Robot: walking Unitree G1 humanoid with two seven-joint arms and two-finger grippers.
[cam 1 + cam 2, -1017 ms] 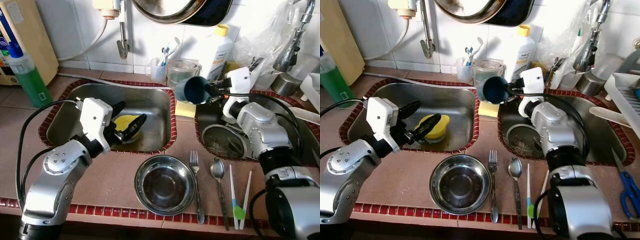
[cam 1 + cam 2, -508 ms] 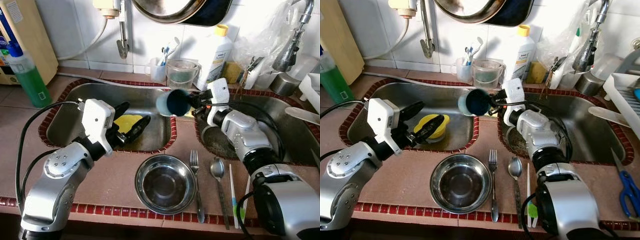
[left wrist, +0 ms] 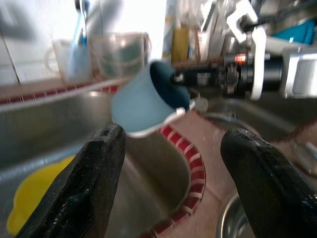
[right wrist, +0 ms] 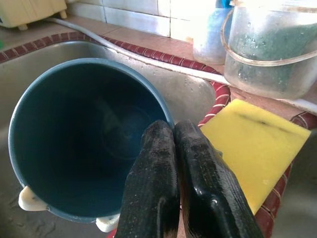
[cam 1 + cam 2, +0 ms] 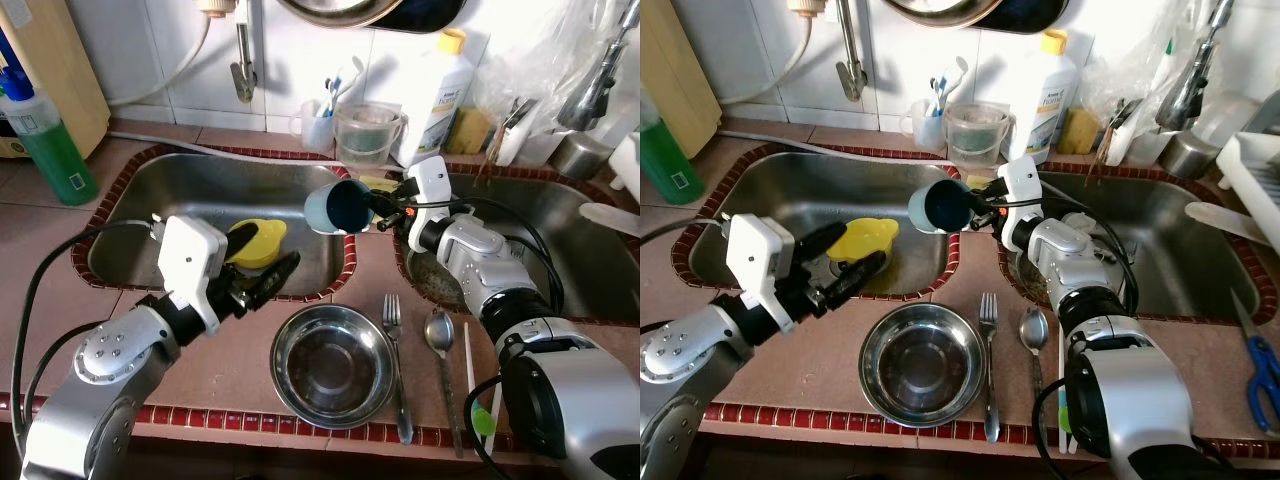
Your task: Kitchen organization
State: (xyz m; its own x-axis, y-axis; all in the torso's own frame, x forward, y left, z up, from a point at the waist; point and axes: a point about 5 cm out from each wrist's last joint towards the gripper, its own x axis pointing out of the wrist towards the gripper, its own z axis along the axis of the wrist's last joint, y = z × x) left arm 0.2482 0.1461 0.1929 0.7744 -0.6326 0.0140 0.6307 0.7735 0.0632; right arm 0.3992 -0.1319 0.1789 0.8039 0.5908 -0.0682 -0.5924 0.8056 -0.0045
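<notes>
A blue cup (image 5: 338, 207) hangs tilted on its side over the right edge of the left sink (image 5: 150, 215), mouth facing me. My right gripper (image 5: 380, 212) is shut on its rim, one finger inside and one outside (image 4: 198, 188); the dark inside of the cup (image 4: 74, 144) shows in the right wrist view. My left gripper (image 5: 845, 258) stands open over the front of the left sink, a little below and left of the cup, with nothing between its fingers (image 3: 94, 183). Just behind it, a yellow plastic piece (image 5: 258, 240) lies in the sink.
On the counter in front stand a steel bowl (image 5: 330, 365), a fork (image 5: 393, 350), a spoon (image 5: 438, 340) and chopsticks (image 5: 468, 375). A yellow sponge (image 4: 257, 144) lies on the divider. Behind are a clear cup (image 5: 367, 135), a white bottle (image 5: 440, 90) and a green bottle (image 5: 45, 150).
My right gripper has carried the blue cup leftward, from above the right sink to the left sink's right edge. The left gripper has dropped slightly toward the sink's front. The camera tilted down.
</notes>
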